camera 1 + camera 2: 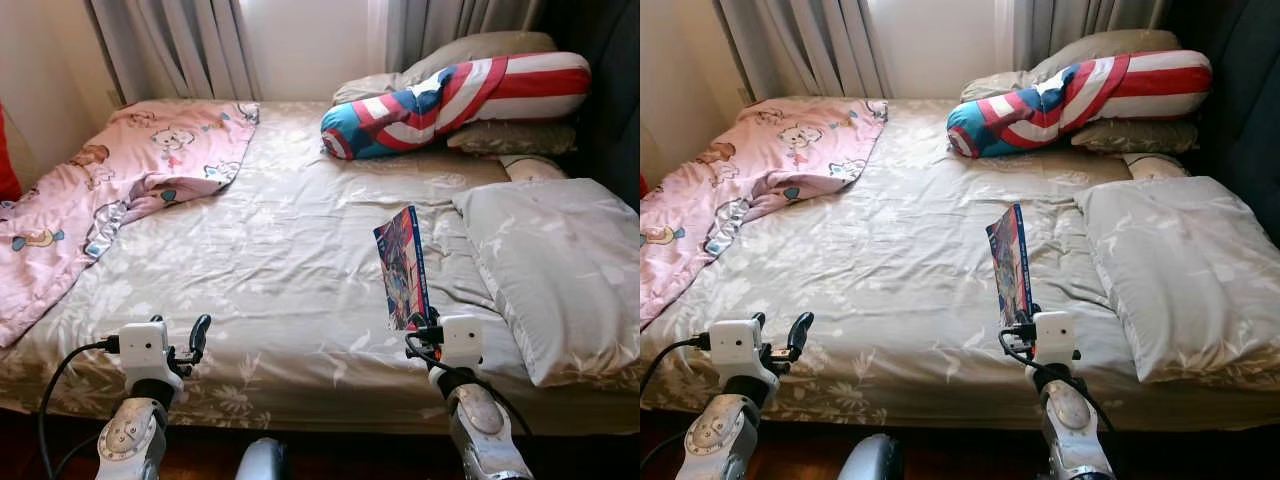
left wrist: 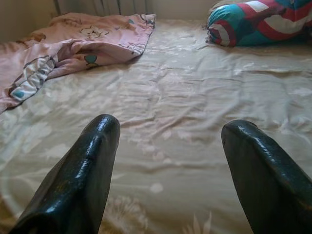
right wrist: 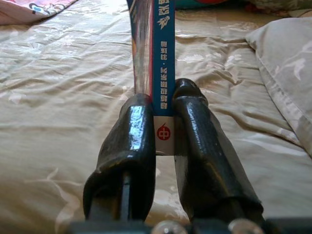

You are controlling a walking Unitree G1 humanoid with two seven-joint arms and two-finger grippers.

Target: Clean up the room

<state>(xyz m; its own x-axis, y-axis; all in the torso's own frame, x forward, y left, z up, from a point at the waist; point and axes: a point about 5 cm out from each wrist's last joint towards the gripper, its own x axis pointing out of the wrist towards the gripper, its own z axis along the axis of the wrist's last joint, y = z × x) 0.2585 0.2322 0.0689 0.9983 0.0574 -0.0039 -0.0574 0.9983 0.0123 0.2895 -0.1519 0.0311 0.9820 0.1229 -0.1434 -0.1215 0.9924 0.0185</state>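
Above the near edge of the bed (image 1: 300, 270): book (image 1: 402, 268), upright, spine pinched between right gripper (image 3: 163, 126) fingers. Left gripper (image 2: 168, 141) spread wide, empty. Outstanding, by appearance: pink blanket (image 1: 110, 190) rumpled, pillows (image 1: 555, 270) askew, book unshelved.

Grey curtains (image 1: 180, 45) are hanging behind the bed's far edge, a pale wall (image 1: 305, 40) is showing between them, and dark wooden floor (image 1: 340, 455) is lying below the near edge.
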